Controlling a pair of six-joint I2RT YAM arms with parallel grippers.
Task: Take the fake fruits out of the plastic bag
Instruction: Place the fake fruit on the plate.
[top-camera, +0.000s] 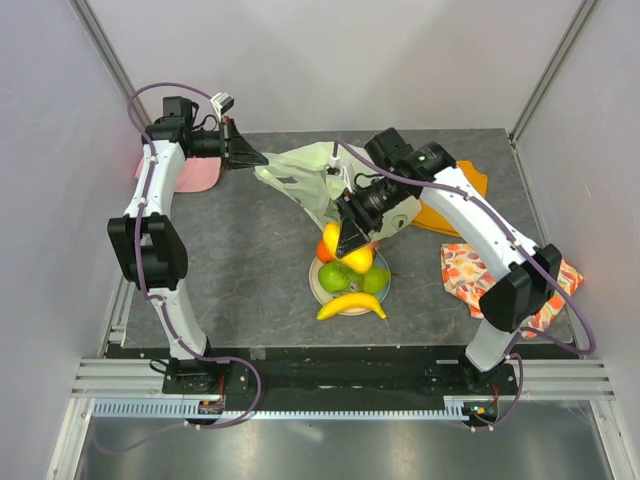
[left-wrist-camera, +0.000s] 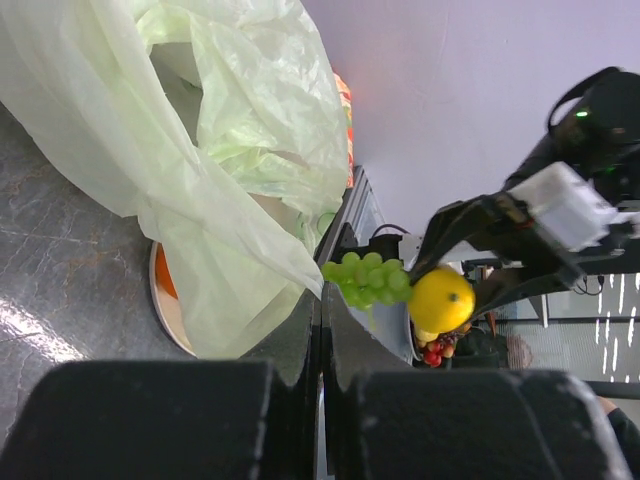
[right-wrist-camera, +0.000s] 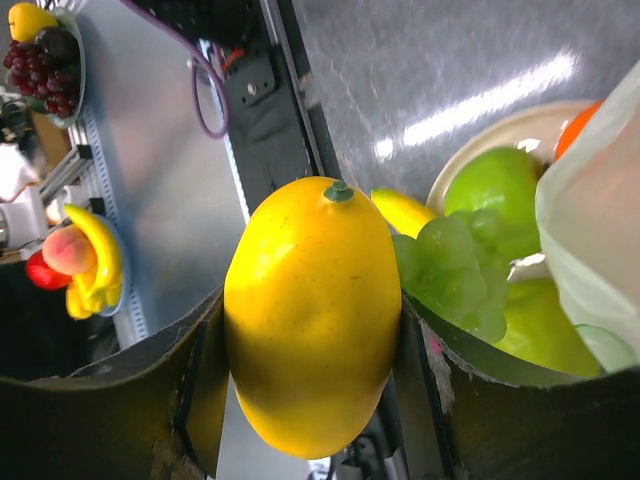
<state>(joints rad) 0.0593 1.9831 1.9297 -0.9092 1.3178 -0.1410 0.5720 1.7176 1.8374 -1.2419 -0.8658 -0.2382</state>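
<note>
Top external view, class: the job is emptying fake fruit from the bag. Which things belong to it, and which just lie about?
Belong: translucent pale green plastic bag, pinched by the left gripper; glossy yellow plastic mango, held in the right gripper; yellow plastic banana; green plastic apple; round cream plate.
Lying about: pink cap; orange patterned cloth.

Pale lilac walls (top-camera: 350, 60) close in a dark grey, mottled surface (top-camera: 250, 270), with metal posts (top-camera: 100, 50) at the back corners. An aluminium rail (top-camera: 330, 380) runs along its near edge. Below lies what may be a steel sheet (top-camera: 350, 450), catching light.
</note>
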